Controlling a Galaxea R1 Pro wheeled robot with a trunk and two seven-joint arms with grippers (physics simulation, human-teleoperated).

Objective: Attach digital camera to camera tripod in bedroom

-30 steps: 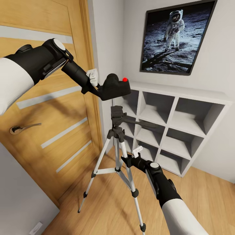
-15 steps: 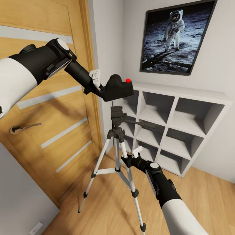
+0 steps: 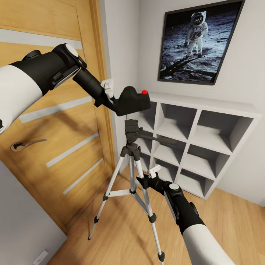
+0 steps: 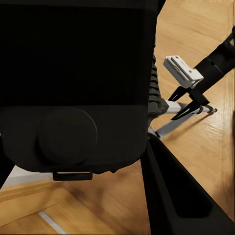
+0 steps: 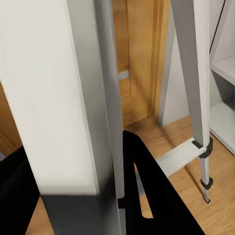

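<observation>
both my jaws are busy: my left gripper (image 3: 110,96) is clamped on the digital camera (image 3: 131,101), holding it in the air just above the head of the camera tripod (image 3: 131,147) with a small gap between them, and my right gripper (image 3: 149,179) is closed around the tripod's right leg partway down. the camera is a small black body, tilted, with a stubby round lens barrel and a bright red dot on its top; from my left wrist its dark back (image 4: 73,83) blocks most of what lies below, with the right gripper (image 4: 188,81) showing past its edge. the tripod stands on the light wood floor (image 3: 228,221), silver legs splayed, black joints and feet, black head with a long pan handle reaching right. an oak door (image 3: 55,140) with white stripes is close on the left, a grey cube shelf (image 3: 195,143) just behind on the right, and an astronaut poster (image 3: 197,40) hangs on the far wall above it. from my right wrist the silver leg (image 5: 105,98) sits between my dark fingers (image 5: 152,196).
</observation>
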